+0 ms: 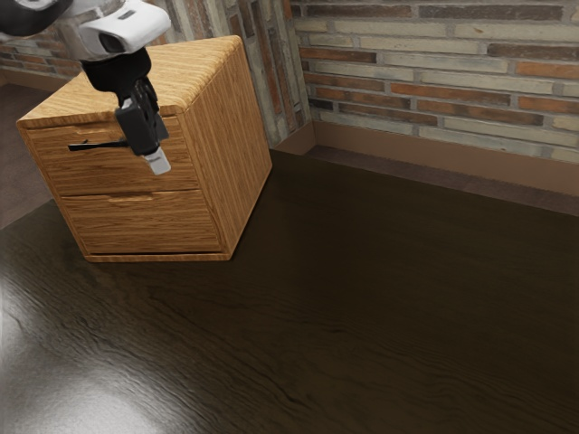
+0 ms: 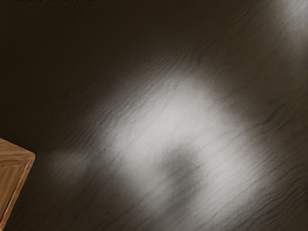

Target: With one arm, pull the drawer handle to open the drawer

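I found no legible text, label, brand, number or sign on the drawer cabinet behind the gripper or elsewhere.

A brick wall stands behind the dark tabletop (glossy, wood-grained).

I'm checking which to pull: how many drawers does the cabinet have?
2: the upper drawer, with the claw in front of it, and the lower drawer directly beneath.

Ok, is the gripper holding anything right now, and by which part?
Cannot tell. The gripper is in front of the top drawer, but whether it grips any part of it is not visible.
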